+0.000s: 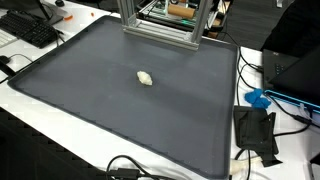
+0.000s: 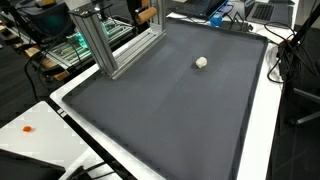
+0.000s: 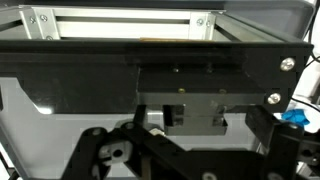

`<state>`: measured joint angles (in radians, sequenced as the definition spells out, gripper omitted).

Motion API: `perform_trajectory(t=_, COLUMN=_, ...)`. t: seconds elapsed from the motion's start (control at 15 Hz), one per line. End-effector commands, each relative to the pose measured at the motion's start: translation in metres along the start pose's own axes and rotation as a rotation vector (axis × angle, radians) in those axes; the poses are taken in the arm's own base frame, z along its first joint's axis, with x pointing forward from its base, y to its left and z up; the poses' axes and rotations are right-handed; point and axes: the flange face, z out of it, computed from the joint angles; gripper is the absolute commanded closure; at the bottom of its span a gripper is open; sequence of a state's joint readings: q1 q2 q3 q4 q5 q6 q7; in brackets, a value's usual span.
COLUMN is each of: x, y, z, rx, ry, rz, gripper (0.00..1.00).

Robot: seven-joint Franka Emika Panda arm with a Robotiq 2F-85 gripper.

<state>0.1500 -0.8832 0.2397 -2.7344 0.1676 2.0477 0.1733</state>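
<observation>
The gripper (image 3: 195, 162) hangs close to the aluminium frame (image 3: 130, 20) and faces it, its jaws spread wide with nothing between them. The small white lump (image 1: 146, 77), perhaps crumpled paper though it is too small to be sure, lies on the dark mat (image 1: 90, 120) out in front of the frame and well apart from it. The reach looks not yet begun; the next move calls for swinging out from the frame and lowering the jaws astride the lump

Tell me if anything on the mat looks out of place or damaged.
Only the small white crumpled lump lying alone near the middle of the dark mat stands out, like stray litter. Nothing looks spilled or broken.
</observation>
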Motion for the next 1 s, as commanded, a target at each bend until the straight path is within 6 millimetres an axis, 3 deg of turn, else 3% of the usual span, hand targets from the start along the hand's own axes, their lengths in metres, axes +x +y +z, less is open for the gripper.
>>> perform_trajectory(t=0.0, x=-0.002, y=-0.003, z=0.009, rx=-0.005, ry=-0.001, rz=0.009, gripper=0.00)
perform_trajectory(t=0.67, x=0.008, y=-0.013, z=0.019, rx=-0.047, ry=-0.068, rz=-0.027, gripper=0.00)
perform_trajectory(t=0.93, x=0.012, y=-0.012, z=0.018, rx=-0.076, ry=-0.076, rz=-0.030, gripper=0.07)
